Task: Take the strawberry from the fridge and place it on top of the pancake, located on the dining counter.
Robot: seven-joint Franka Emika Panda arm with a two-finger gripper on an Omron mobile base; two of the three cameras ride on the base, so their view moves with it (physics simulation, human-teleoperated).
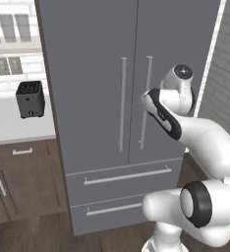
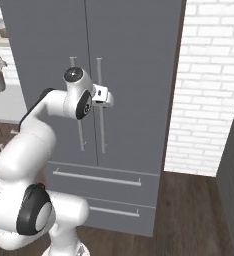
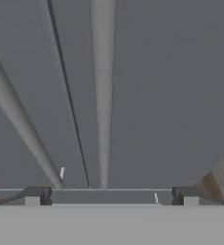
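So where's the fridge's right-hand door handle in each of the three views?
Left base view: the right door handle runs vertically just right of the door seam, partly behind the arm's wrist.
Right base view: it stands right of the seam, beside the hand.
Hand view: it is the straight pale bar up the middle, between the open jaws.
Shared landmark: the dark seam between the two closed doors.

- A dark toaster (image 1: 29,99) sits on the pale worktop (image 1: 14,125), well off to the left of my jaws.
- Brown drawers and cupboards (image 1: 21,182) lie below it, lower than my jaws.
- White brick wall (image 2: 209,85) stands to my right.
- Wooden floor (image 2: 189,215) lies far beneath.
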